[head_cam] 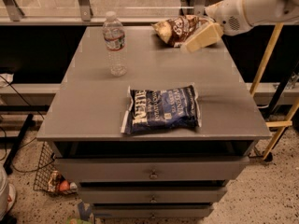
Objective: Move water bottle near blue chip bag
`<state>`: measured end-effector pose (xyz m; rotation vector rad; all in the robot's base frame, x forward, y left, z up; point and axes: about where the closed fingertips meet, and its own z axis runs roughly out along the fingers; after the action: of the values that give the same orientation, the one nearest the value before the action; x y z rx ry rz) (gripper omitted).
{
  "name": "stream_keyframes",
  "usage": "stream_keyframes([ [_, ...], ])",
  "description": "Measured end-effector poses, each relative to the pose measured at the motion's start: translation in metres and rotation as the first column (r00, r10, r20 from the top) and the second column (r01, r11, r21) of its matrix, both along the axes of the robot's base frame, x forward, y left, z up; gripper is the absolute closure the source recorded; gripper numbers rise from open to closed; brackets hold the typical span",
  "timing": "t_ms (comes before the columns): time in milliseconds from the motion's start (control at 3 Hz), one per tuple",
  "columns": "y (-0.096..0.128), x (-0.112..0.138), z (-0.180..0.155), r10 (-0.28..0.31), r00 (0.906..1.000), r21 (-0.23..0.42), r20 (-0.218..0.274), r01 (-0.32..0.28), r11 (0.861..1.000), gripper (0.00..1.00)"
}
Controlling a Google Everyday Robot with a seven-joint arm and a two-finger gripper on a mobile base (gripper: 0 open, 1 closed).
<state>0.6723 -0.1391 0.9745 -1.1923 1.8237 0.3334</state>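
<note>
The water bottle [114, 43], clear with a white cap and a red-and-blue label, stands upright at the back left of the grey table top [88, 111]. The blue chip bag [162, 108] lies flat near the front middle of the table. My gripper [202, 38] hangs in from the upper right on a white arm. It is above the back right of the table, just in front of the brown and cream chip bag, well to the right of the bottle. It holds nothing that I can see.
A brown and cream chip bag [177, 29] lies at the back right, partly behind the gripper. Drawers [152, 171] sit under the table top. A wooden stand [268, 59] is to the right. A wire basket [49, 176] is on the floor at the left.
</note>
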Motion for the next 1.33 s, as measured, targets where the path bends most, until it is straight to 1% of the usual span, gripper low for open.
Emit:
stream_keyframes([
  [333,0.050,0.020,0.010,0.028,0.9958,0.042,0.087,-0.032,0.999,0.00],
  [667,0.093,0.033,0.013,0.091,0.9876,0.104,0.128,-0.104,0.989,0.00],
  [1000,0.133,0.037,0.015,0.175,0.9747,0.162,0.139,-0.197,0.967,0.00],
  [1333,0.162,0.035,0.015,0.237,0.9655,0.177,0.108,-0.253,0.951,0.00],
])
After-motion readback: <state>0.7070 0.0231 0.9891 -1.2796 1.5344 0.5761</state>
